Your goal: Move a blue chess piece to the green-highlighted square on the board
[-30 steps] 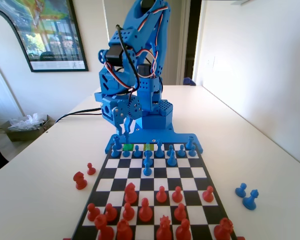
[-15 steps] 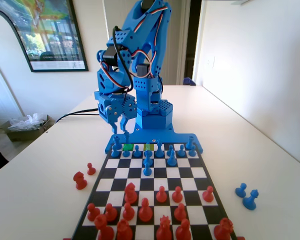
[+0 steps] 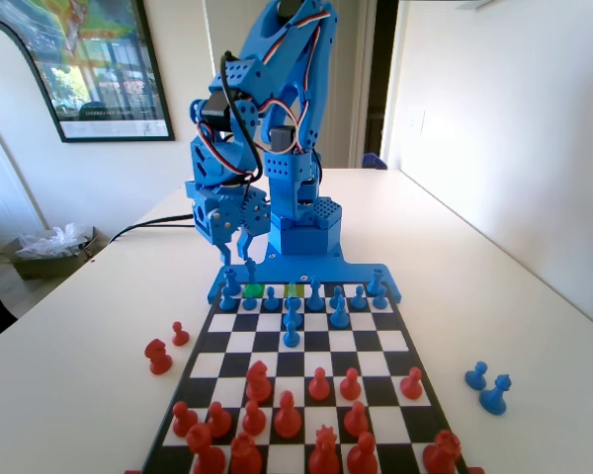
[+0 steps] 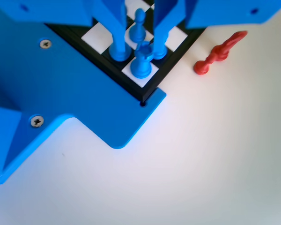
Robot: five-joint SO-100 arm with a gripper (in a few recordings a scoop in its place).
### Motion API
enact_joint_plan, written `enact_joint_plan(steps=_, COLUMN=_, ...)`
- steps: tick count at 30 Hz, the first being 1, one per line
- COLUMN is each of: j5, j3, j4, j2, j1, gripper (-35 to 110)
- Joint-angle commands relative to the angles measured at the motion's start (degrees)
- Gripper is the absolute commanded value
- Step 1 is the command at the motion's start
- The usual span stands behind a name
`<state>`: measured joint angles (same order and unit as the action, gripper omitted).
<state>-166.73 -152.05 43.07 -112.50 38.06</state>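
Note:
In the fixed view my gripper (image 3: 239,243) hangs just above the far left corner of the board (image 3: 411,367). A slender blue chess piece (image 3: 249,272) stands right below it, at the green-highlighted square (image 3: 256,292) in the back row. The wrist view shows my gripper (image 4: 139,29) with its jaws apart and nothing held between them. Under the left jaw I see a thin blue stem with a round base (image 4: 119,52), its top hidden by the jaw. A blue corner piece (image 4: 141,63) stands in front, and a small blue piece (image 4: 139,22) stands farther back.
A paler yellow-green square (image 3: 295,290) lies two squares right of the green one. Blue pawns (image 3: 292,334) fill the far rows and red pieces (image 3: 288,415) the near ones. Two red pieces (image 3: 159,355) stand off the board's left side, two blue ones (image 3: 492,393) off its right side.
My gripper has shifted a little sideways near the board's far left corner since a second ago. Over the last half second it has barely moved. No piece has moved.

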Motion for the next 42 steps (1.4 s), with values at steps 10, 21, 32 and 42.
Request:
enact_joint_plan(steps=10, j5=-49.3, j3=3.4, j4=-3.3, j2=3.8, j1=0.9, gripper=9)
enact_joint_plan(steps=21, j5=-49.3, j3=3.6, j4=-6.2, j2=6.5, j1=0.5, gripper=9)
enact_joint_plan(steps=32, j5=-49.7, j3=2.3, j4=-9.8, j2=8.6, j1=0.7, gripper=9)
enact_joint_plan(steps=42, j5=-49.5, j3=0.5, j4=-12.4, j2=9.1, j1=0.4, gripper=9)
